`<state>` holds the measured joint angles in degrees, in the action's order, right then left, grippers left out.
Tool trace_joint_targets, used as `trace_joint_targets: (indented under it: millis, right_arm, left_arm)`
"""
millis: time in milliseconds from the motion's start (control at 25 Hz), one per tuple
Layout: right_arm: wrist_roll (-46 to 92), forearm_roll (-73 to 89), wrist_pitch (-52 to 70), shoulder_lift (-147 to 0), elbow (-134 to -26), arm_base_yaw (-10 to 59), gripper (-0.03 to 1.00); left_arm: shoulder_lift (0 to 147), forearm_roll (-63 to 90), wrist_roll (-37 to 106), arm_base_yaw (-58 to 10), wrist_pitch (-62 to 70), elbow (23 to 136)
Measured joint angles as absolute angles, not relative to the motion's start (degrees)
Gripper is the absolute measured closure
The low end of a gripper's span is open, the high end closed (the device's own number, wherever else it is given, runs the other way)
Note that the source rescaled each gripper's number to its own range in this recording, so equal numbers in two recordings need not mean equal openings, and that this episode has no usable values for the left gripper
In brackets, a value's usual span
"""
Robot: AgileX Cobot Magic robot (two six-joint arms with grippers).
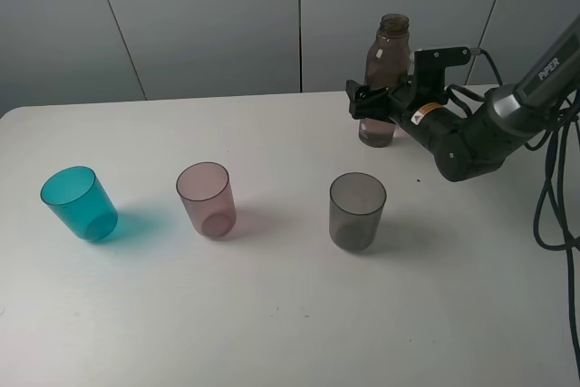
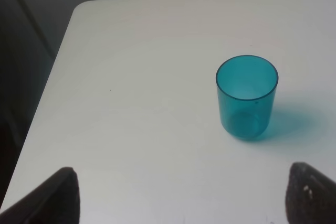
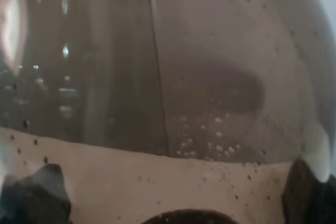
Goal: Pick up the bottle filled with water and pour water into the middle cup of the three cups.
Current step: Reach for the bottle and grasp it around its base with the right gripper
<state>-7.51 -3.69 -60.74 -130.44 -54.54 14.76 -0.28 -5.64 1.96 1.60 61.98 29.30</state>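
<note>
The bottle [image 1: 384, 53] stands upright on the table [image 1: 272, 324], at 1 o'clock from the grey cup [image 1: 356, 212]. The right gripper [image 1: 373, 102] straddles its lower half, claw spread to its widest, a finger on each side. The middle cup [image 1: 207, 200] has the teal cup [image 1: 79, 204] at 9 o'clock and the grey at 3. The left gripper [image 2: 181, 203] gapes wide, empty, near the teal cup

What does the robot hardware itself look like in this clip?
The right end effector is black, on a rounded dark grey arm with white PIPER lettering, a small yellow label and trailing black cables. The left end effector shows only two dark fingertips.
</note>
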Motion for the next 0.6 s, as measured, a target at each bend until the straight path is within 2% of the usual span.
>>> trace_joint_targets:
  millis: [600]
  right_arm:
    - [-7.5, -3.8, -61.6, -132.7, -54.5, 14.8, -0.03]
  left_arm:
    - [-0.3, -5.6, 2.0, 1.6, 62.0, 29.3]
